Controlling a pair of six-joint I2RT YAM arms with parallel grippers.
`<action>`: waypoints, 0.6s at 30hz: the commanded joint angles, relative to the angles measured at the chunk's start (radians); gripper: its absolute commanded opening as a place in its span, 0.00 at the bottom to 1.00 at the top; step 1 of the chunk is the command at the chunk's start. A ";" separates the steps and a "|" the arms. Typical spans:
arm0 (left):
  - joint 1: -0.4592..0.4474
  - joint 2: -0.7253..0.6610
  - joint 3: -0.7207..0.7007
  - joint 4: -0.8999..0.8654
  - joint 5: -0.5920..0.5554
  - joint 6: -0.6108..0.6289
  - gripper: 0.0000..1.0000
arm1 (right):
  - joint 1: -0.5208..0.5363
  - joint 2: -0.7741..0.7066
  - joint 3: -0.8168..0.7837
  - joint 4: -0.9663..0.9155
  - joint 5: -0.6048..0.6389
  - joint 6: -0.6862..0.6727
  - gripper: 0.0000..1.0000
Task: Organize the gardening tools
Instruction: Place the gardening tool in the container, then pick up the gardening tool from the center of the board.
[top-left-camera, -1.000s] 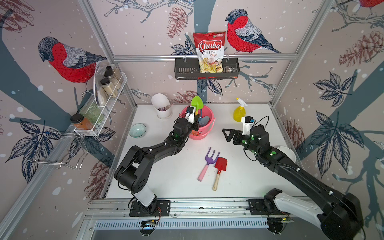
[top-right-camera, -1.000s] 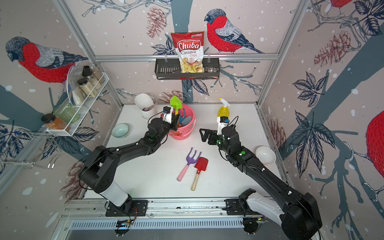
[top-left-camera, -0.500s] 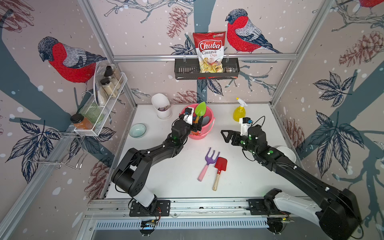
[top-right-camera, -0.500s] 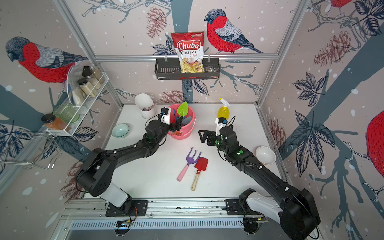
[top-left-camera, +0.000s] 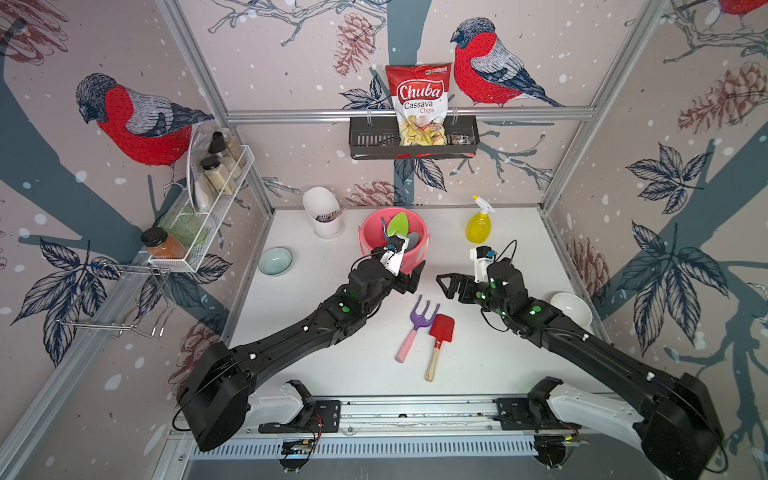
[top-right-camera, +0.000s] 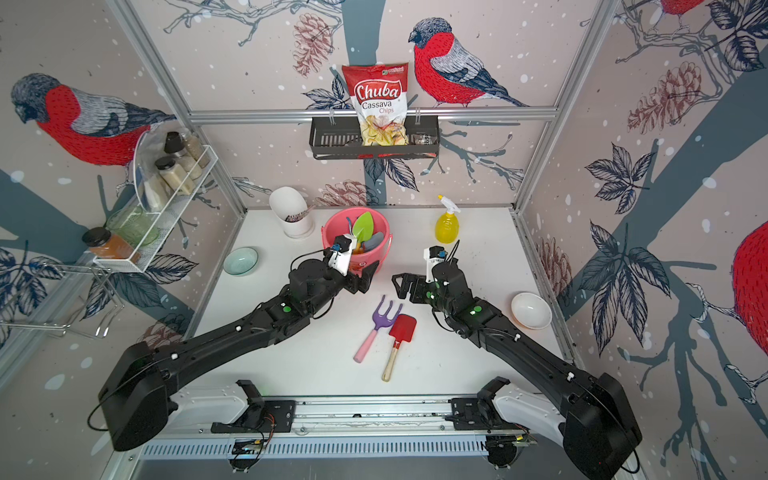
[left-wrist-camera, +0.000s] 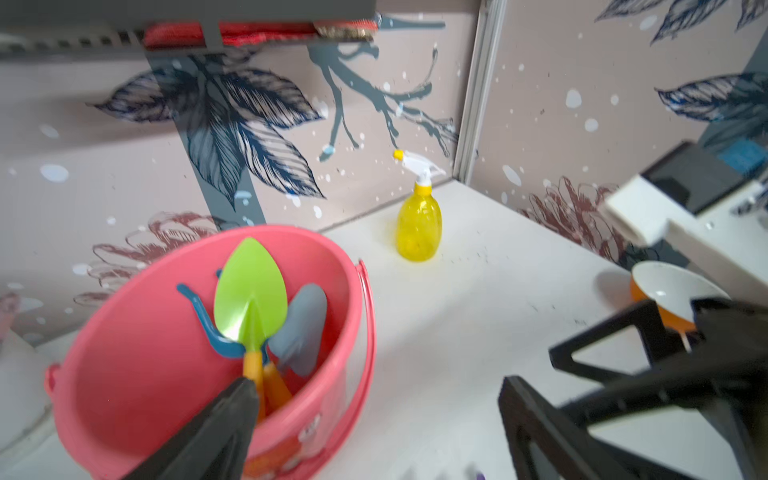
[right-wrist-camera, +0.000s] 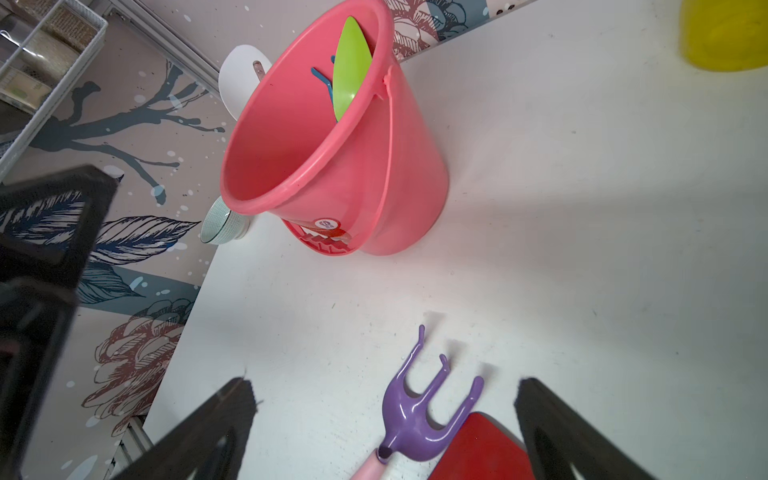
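Arms outstretched; left fingers (left-wrist-camera: 216, 432) apart by bucket (right-wrist-camera: 353, 187), right fingers (right-wrist-camera: 224, 419) apart near fork (top-left-camera: 422, 313)

Pink bucket (right-wrist-camera: 332, 166): smooth plastic, soft sheen. Purple fork (right-wrist-camera: 419, 432): glossy plastic, bright highlights on the tines. Green spade (left-wrist-camera: 250, 291): smooth, shiny plastic blade. Light-blue trowel (left-wrist-camera: 301, 328): duller, near matt (greyish in this light). Red square shovel (top-left-camera: 441, 328): smooth blade, handle looks like bare wood. Spray bottle (left-wrist-camera: 418, 226): translucent yellow plastic. Table (right-wrist-camera: 582, 249): matt white, faintly speckled and scuffed.
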 joint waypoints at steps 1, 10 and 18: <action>-0.035 -0.034 -0.034 -0.221 -0.005 -0.086 0.89 | 0.000 -0.017 -0.015 -0.004 -0.006 0.020 1.00; -0.060 0.051 -0.052 -0.391 0.193 -0.234 0.71 | -0.014 -0.056 -0.049 0.008 -0.017 0.047 1.00; -0.110 0.255 0.036 -0.534 0.250 -0.283 0.57 | -0.047 -0.113 -0.069 -0.013 -0.004 0.048 1.00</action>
